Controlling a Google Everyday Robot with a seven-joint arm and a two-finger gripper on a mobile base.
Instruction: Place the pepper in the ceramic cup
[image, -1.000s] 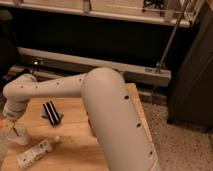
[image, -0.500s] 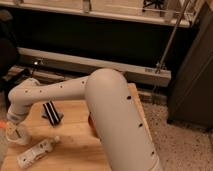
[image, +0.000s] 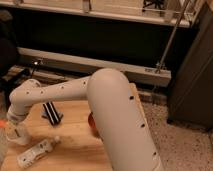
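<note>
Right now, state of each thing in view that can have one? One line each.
gripper: down at the table's left edge, over the ceramic cup; mostly hidden by the wrist.
ceramic cup: upright on the table, directly under the gripper.
pepper: only an orange sliver shows at the left edge; held or not, cannot tell.
white bottle: lying on its side.
black ridged block: resting on the table, tilted.
reddish-brown bowl: mostly hidden behind the arm.

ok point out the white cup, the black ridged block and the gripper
white cup (image: 18, 134): camera view, on its side wall
black ridged block (image: 51, 112): camera view, on its ridged face
gripper (image: 15, 121): camera view, at the arm's end above the cup
</note>
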